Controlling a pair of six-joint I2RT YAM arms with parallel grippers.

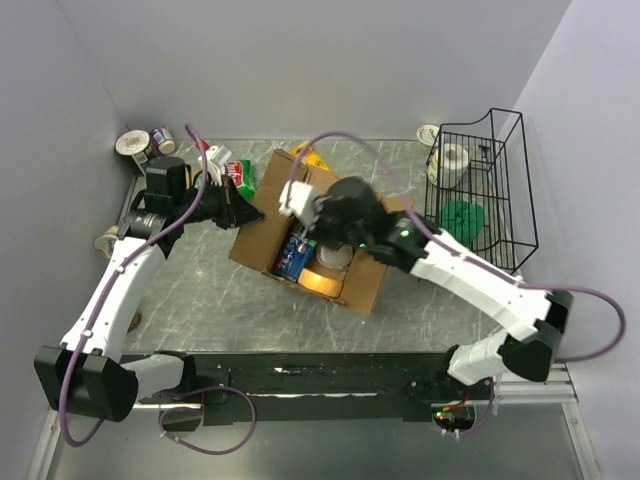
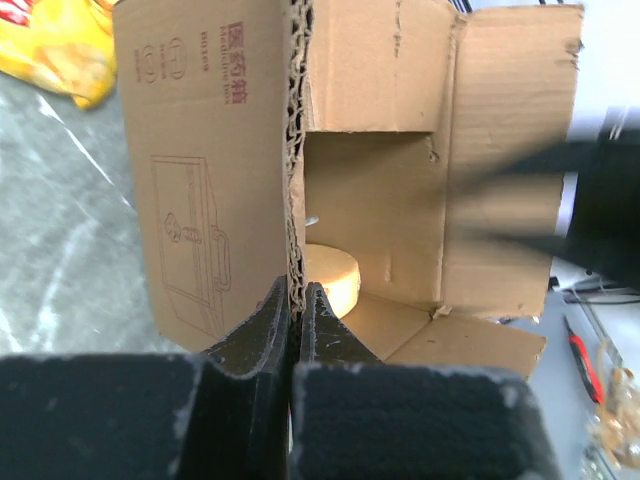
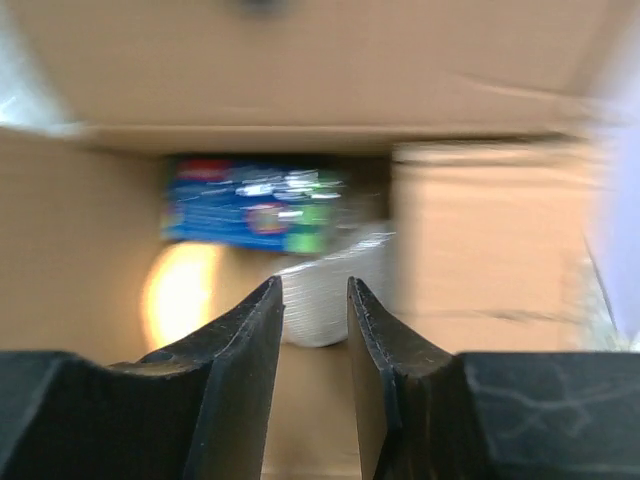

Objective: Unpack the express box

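The express box (image 1: 262,238) is a brown carton standing open in the middle of the table, its flaps spread. My left gripper (image 2: 296,298) is shut on the corrugated edge of its left wall (image 2: 294,150). Over the opening hangs my right gripper (image 3: 315,290), open, with nothing between its fingers. Just beyond the fingertips lies a white ribbed cup (image 3: 322,300). Behind it are a blue packet (image 3: 255,205) and a round yellow thing (image 3: 180,295). The yellow round (image 2: 335,275) also shows in the left wrist view. The right wrist view is blurred.
A black wire basket (image 1: 505,190) stands at the right with a white roll (image 1: 452,160) and a green lid (image 1: 462,215) in it. Cans (image 1: 140,145) sit at the back left. A green and red packet (image 1: 238,172) and a yellow bag (image 1: 312,155) lie behind the box.
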